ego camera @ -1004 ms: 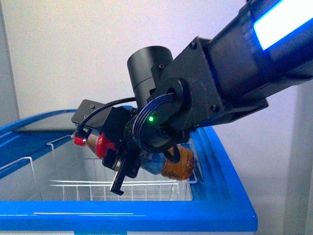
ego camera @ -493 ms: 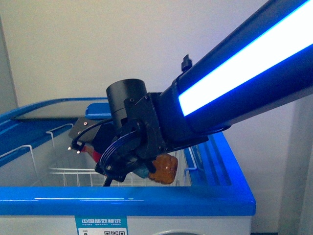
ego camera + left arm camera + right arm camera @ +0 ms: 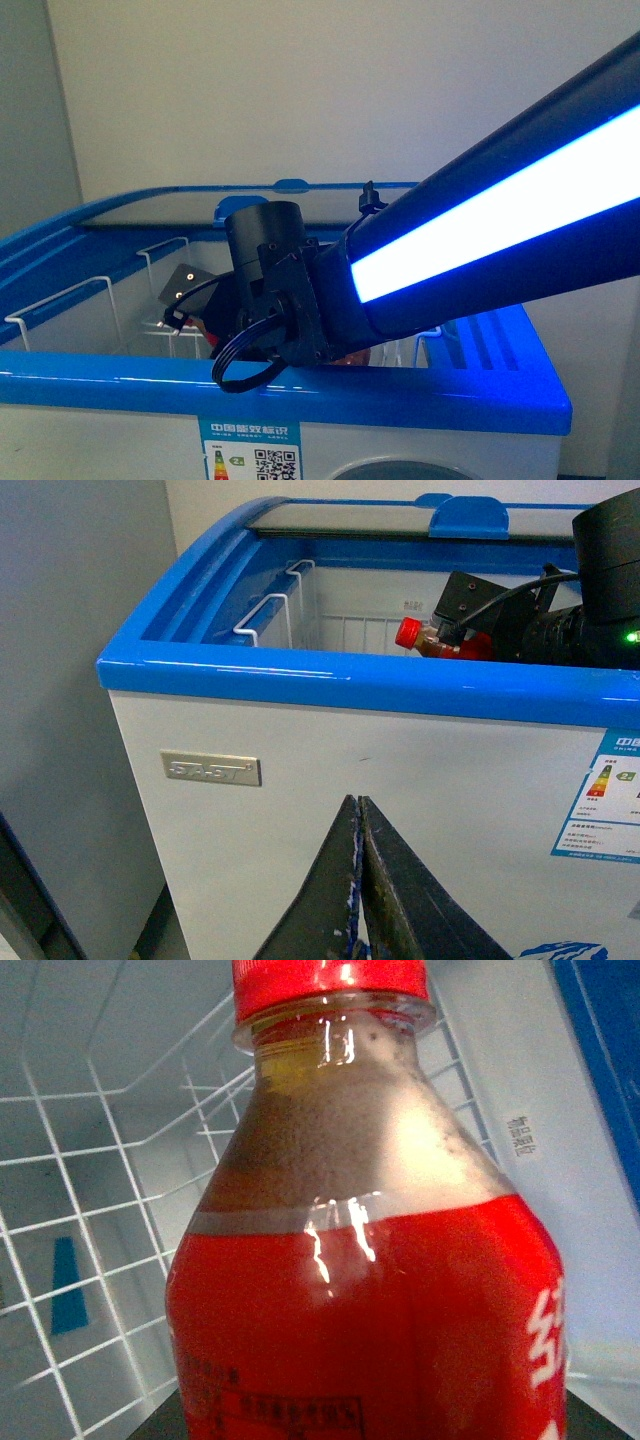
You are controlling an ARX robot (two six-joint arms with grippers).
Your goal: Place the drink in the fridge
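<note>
Right gripper [image 3: 470,640] reaches down inside the fridge [image 3: 300,400] opening, jaws pinching the drink [image 3: 360,1290]; bottle lies tilted, red cap [image 3: 408,632] toward 9 o'clock in left wrist view, above the white wire basket [image 3: 90,1210]; left gripper [image 3: 358,880] hangs outside by the fridge's front wall, jaws pressed together.

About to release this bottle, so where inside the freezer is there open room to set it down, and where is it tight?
The wire basket looks bare beside the fridge's left rim, ahead of the drink's red cap. It is crowded at the right, where the right gripper and arm fill the opening. The basket floor is mostly hidden.
</note>
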